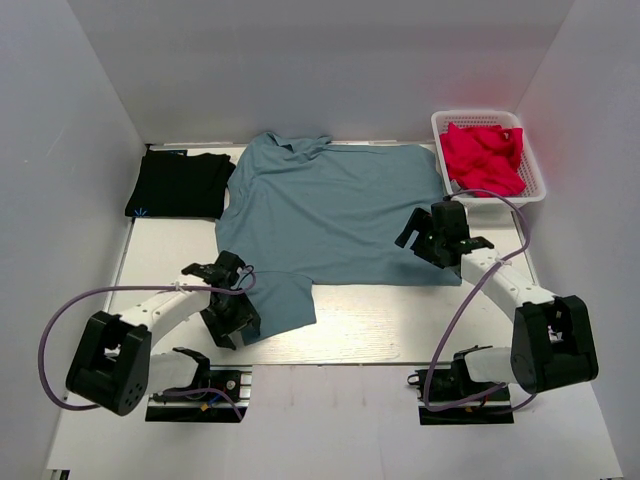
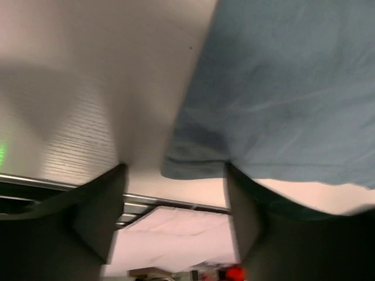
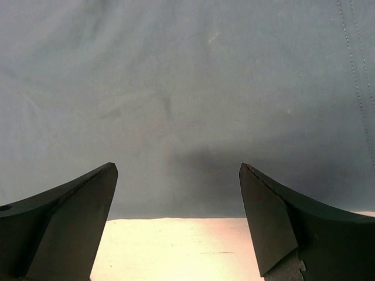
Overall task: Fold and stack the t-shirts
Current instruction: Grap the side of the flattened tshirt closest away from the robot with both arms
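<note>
Shirt [image 1: 330,215], blue-grey, as we read it: left gripper [image 2: 176,216], open and empty, straddles its near-left corner; right gripper [image 3: 179,205], likewise open and empty, hovers over its near-right hem.

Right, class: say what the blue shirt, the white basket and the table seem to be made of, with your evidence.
Blue shirt: soft matt knit cloth, perhaps cotton; it creases and shows stitched seams.
Basket: white plastic, probably; its walls are a moulded lattice.
Table: pale wood-look top, perhaps laminate; fine grain lines run across it.
</note>
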You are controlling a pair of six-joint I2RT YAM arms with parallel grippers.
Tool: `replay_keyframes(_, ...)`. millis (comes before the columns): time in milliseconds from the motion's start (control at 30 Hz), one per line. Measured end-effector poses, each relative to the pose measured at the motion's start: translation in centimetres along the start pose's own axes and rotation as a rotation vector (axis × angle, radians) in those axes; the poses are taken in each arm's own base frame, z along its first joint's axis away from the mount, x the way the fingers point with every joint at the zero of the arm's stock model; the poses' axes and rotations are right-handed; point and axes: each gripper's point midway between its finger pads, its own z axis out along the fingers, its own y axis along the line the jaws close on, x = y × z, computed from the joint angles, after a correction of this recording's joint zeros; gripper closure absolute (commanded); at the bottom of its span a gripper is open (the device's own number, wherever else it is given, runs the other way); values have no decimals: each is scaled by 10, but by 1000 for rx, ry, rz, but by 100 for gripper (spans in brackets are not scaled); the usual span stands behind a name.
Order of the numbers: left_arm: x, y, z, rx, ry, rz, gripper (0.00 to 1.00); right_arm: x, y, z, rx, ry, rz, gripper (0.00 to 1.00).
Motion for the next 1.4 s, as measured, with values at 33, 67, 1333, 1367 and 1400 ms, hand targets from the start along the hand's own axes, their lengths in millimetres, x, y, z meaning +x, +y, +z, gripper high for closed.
replay_keyframes(33, 2, 0, 0, -5, 11, -5, 34, 0, -1, 1, 2, 0, 2, 10)
replay_keyframes(67, 3, 0, 1, -6, 18, -6, 40, 0, -1, 1, 4, 0, 4, 10)
replay_keyframes(1333, -7, -26, 2, 93, -7, 58, 100, 23, -137, 0, 525, 9, 157, 100)
replay_keyframes(1367, -6, -24, 2, 86, -2, 59, 100, 24, -137, 0, 521, 9, 168, 100)
replay_keyframes(1400, -4, -21, 2, 77, 6, 59, 100, 24, -137, -1, 519, 8, 175, 100)
